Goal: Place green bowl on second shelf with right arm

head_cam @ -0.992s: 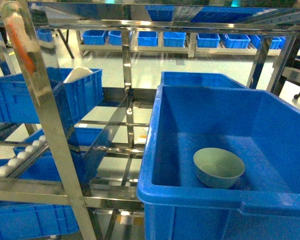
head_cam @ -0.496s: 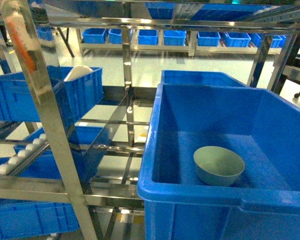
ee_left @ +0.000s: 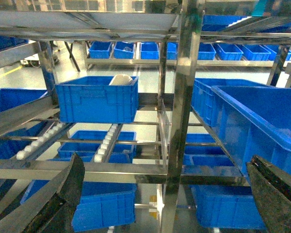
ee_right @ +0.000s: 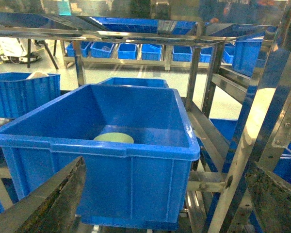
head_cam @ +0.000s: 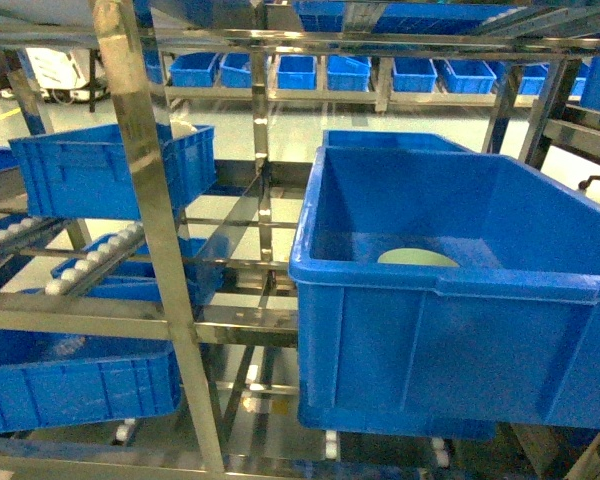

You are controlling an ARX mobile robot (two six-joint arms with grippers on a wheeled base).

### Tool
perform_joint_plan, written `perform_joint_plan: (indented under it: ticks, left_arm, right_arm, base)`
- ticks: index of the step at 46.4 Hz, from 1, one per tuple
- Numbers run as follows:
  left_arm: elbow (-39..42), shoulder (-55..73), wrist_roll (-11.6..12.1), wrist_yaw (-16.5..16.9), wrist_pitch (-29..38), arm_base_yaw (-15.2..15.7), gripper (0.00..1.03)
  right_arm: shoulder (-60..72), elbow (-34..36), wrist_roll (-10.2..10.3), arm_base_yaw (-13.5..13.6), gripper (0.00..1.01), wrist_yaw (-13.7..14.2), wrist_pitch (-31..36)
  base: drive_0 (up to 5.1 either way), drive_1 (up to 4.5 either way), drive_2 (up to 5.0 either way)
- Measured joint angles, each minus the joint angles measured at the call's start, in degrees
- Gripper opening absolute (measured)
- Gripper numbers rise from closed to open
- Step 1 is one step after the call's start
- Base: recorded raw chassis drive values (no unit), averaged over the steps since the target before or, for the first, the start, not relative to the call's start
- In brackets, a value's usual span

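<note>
Dropping lower, the head view now shows only the bowl's (head_cam: 418, 258) rim inside the bin (head_cam: 460, 330); the right claw (ee_right: 160, 204) stands spread and empty, well short.

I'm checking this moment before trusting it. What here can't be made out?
- Green bowl: only a rim sliver shows in head and right wrist views; the bin's front wall hides the rest.
- White object in the smaller bin: mostly hidden by that bin.
- Both pincers: only finger edges show at the wrist views' corners.
</note>
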State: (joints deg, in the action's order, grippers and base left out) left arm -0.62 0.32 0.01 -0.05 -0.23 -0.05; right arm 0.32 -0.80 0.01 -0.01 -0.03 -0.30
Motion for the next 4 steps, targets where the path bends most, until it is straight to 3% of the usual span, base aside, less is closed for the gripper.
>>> perform_joint_plan:
  ticks: [4]
  left_arm:
    - [0.0,0.0,0.0,0.0,0.0,0.0,0.98]
  right_arm:
    - [0.0,0.0,0.0,0.0,0.98,0.0,0.0]
  base:
    - [0.0,0.00,0.0]
